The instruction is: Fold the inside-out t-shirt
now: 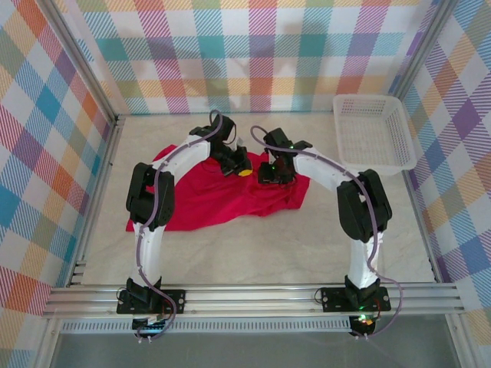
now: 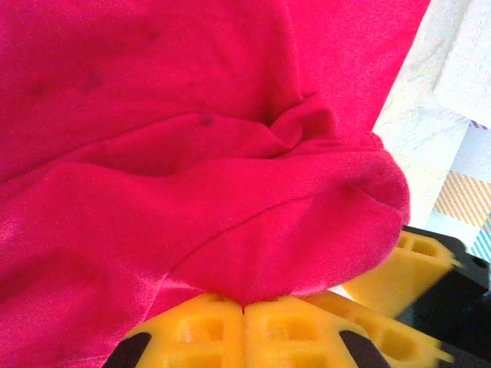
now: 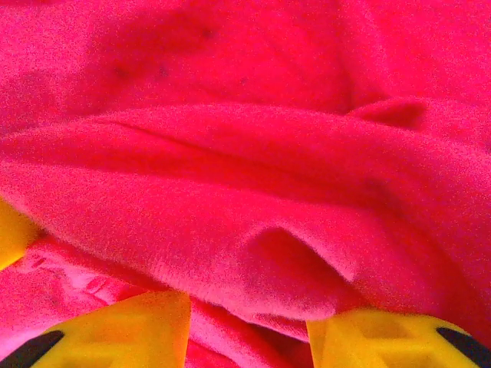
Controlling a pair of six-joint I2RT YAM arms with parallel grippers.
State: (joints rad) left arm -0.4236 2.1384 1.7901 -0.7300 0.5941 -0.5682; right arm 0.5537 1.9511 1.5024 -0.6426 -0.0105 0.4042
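**One shirt, two pincers, one basket**

We count one red t-shirt [image 1: 207, 199], lying crumpled on the table [image 1: 253, 253] left of centre. The two arms cover its far edge. The left gripper [image 2: 244, 308] has its yellow fingers pressed together, pinching a fold of the shirt. The right gripper [image 3: 247, 310] stands partly open, with a thick fold bunched between its fingers. One white mesh basket [image 1: 367, 97] sits at the far right, well apart from the shirt.

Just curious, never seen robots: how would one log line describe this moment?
left tool shut on red t-shirt | right tool open around it | state: crumpled, unfolded
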